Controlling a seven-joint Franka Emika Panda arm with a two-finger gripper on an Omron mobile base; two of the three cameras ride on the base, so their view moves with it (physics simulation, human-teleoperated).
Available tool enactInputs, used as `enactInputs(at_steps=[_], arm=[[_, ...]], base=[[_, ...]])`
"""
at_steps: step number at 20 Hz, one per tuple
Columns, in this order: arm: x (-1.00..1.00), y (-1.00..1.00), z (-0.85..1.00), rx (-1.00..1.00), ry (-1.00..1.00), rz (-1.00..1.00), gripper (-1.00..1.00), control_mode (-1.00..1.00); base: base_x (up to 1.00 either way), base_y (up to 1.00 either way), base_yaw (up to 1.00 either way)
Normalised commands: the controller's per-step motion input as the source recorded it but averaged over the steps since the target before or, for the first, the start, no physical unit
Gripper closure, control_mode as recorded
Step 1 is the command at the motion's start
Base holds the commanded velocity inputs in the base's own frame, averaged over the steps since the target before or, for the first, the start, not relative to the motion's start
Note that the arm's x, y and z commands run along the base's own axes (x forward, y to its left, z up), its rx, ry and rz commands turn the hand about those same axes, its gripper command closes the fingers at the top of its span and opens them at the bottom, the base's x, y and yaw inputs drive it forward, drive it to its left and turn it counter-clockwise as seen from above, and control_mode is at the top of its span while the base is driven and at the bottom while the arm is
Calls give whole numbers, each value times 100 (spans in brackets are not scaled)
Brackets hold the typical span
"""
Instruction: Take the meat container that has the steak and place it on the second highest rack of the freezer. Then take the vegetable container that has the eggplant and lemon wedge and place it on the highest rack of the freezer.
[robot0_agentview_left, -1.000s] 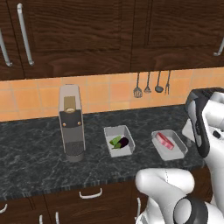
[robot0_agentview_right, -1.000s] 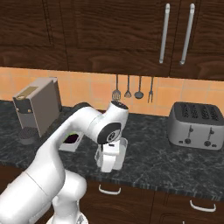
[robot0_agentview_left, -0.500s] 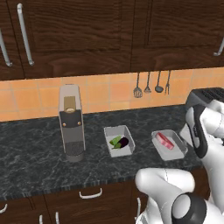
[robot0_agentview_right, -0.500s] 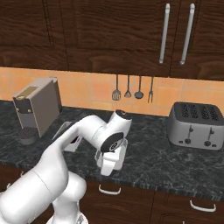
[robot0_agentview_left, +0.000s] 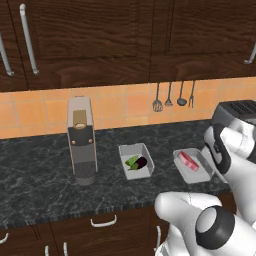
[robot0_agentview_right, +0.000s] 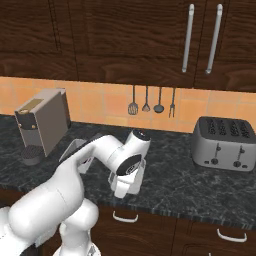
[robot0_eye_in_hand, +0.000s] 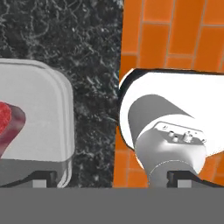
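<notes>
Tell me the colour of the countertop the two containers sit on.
Black with white-grey speckled marbling; the countertop shows best in the left base view.

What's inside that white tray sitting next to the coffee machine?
The white tray holds a dark purple eggplant and a green-yellow lemon wedge, touching. Whatever lies beneath them is hidden.

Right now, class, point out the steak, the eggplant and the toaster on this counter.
steak (robot0_agentview_left: 188, 159), left base view, middle of the red slab.
eggplant (robot0_agentview_left: 141, 162), left base view, its dark purple body.
toaster (robot0_agentview_right: 223, 146), right base view, centre of its grey front face.
</notes>
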Motion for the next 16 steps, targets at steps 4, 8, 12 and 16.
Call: enactInputs(at_steps=[4, 8, 12, 16], arm=[[40, 0, -33, 0, 0, -11, -100, -100], [6, 0, -37, 0, 0, -4, -100, -100], [13, -1, -29, 0, 0, -3, -100, -100], [15, -1, -21, 0, 0, -3, -100, -100]], base=[[0, 0, 0], [0, 0, 0], [0, 0, 0], [0, 0, 0]])
